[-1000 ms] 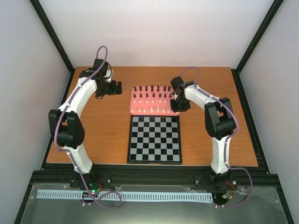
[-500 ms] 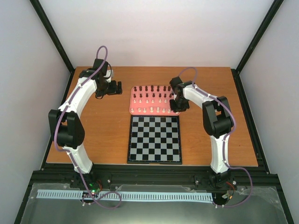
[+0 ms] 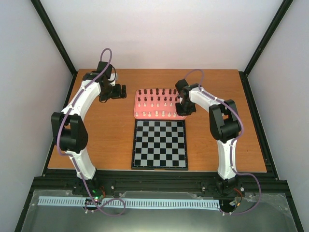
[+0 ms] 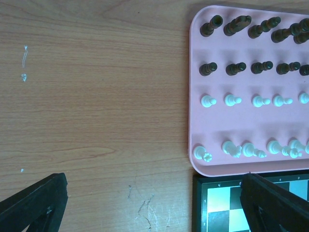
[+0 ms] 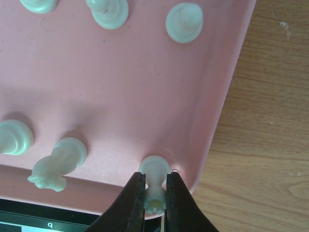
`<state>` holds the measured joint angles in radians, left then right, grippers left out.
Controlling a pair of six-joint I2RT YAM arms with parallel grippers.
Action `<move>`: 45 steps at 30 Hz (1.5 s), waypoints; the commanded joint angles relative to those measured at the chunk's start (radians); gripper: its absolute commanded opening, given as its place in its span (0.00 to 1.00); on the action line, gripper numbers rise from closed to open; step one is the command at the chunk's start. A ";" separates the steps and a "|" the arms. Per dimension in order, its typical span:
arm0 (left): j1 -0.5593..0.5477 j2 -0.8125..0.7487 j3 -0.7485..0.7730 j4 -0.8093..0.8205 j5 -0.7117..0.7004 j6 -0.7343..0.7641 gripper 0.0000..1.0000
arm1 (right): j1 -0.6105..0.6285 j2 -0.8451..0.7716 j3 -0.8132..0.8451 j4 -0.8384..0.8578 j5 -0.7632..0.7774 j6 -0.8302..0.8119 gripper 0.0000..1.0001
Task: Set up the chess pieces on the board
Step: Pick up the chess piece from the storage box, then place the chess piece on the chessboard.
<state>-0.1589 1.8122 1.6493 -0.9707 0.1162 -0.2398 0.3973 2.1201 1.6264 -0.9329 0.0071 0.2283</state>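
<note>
While the right pincer (image 5: 155, 197) is closed narrow on one white piece (image 5: 154, 170), this piece stands on the pink tray (image 5: 120, 87), in the tray's corner at the lower right of the right wrist view. Both fingers (image 5: 136, 200) press the sides of its notched top. The other chess pieces (image 4: 260, 100) stand in four rows on the same tray. In the left wrist view, two dark rows are toward the upper edge and two cream-white rows are below them. In the top view the board (image 3: 160, 144) lies flat on the table (image 3: 111, 130) at the centre of the frame, directly under the lower edge of the tray. The left pincer (image 4: 153, 188) is opened wide and holds nothing. It hangs over the wooden table just left of the tray, in the upper left part of the top view.
</note>
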 commanded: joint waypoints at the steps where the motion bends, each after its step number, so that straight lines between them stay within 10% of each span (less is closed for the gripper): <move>1: 0.001 0.016 0.040 -0.021 0.002 0.002 1.00 | 0.005 -0.033 0.021 -0.025 0.013 -0.014 0.03; 37: 0.001 0.021 0.023 -0.016 0.015 -0.008 1.00 | 0.111 -0.147 -0.205 0.027 0.024 0.009 0.03; 45: 0.001 0.024 0.020 -0.017 0.012 -0.005 1.00 | 0.112 -0.140 -0.198 0.023 0.005 -0.002 0.26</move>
<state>-0.1589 1.8221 1.6493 -0.9710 0.1242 -0.2405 0.5045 1.9545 1.4204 -0.9062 0.0174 0.2279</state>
